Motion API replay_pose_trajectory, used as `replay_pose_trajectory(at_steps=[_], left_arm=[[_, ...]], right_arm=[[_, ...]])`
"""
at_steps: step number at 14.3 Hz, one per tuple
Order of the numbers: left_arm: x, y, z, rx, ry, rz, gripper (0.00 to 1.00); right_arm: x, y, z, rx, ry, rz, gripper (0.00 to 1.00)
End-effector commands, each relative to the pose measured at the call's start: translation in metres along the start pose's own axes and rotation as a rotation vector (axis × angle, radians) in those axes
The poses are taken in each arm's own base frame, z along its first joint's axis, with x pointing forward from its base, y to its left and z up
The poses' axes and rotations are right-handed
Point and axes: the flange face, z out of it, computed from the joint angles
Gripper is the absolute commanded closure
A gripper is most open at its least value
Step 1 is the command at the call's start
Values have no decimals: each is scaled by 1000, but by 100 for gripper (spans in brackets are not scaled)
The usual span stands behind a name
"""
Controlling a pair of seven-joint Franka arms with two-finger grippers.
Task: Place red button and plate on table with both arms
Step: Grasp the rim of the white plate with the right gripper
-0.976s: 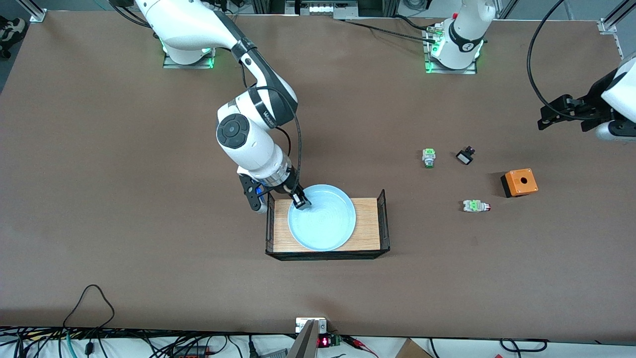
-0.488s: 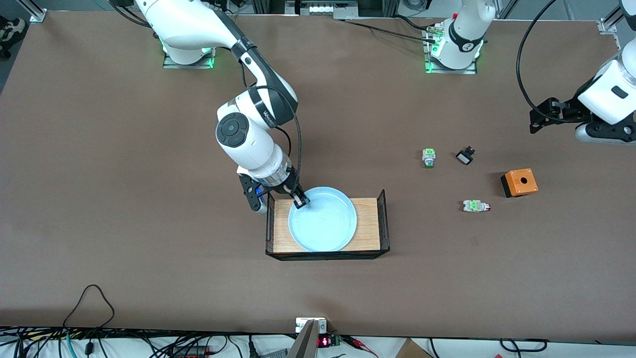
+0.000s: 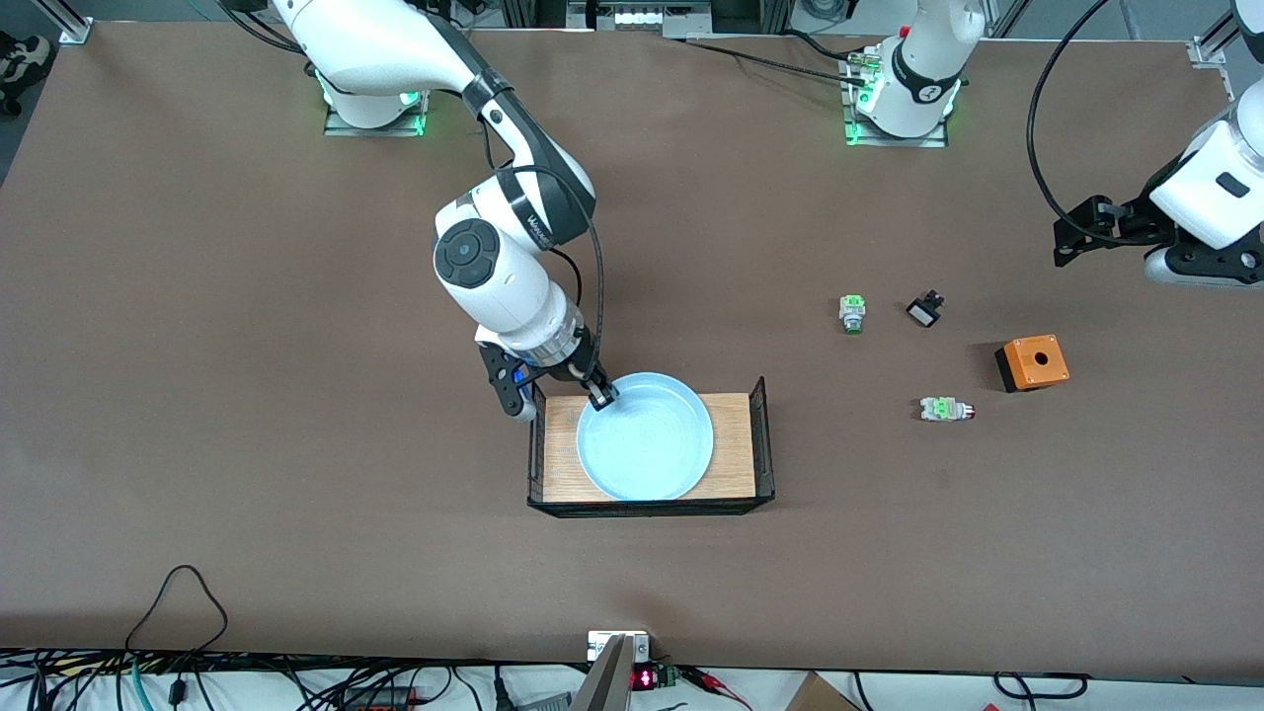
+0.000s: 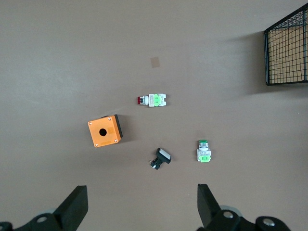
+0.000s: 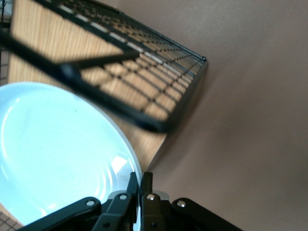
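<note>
The light-blue plate (image 3: pixel 645 436) is in the light-wood tray (image 3: pixel 558 449); it also shows in the right wrist view (image 5: pixel 57 154). My right gripper (image 3: pixel 599 395) is shut on the plate's rim at the edge toward the robots (image 5: pixel 141 177). I cannot tell whether the plate is clear of the tray floor. The red button (image 3: pixel 946 409) lies on its side on the brown table (image 3: pixel 296 395), toward the left arm's end; it also shows in the left wrist view (image 4: pixel 153 100). My left gripper (image 4: pixel 142 190) is open and empty, high over the table at the left arm's end.
A green-capped switch (image 3: pixel 852 313), a small black-and-white part (image 3: pixel 923 312) and an orange box (image 3: pixel 1032 362) lie near the red button. The tray's black mesh ends (image 3: pixel 758 434) stand on both sides of the plate. Cables run along the table's near edge.
My right gripper has shifted slightly toward the left arm's end with the plate in it. My left arm swung and turned its hand a second ago, then held still.
</note>
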Motion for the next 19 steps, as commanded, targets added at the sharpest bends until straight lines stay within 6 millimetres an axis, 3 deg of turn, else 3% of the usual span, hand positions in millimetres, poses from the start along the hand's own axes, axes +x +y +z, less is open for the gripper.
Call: replay_pose_trajectory(at_steps=[1,11,16,19], left_arm=[[0,-3,0,13,10,6,0],[0,-4,1,12,7,7,0],[0,-4,1,12,7,7,0],[0,-5,1,12,7,6,0]], right_arm=[[4,-4,1,15,14,2,100],[-4,-10,-28,39,-11,-55,100],[-17,-7,-77,-15,-34,-85,100],[-15,-5,-127,-14,-74,-112,100]])
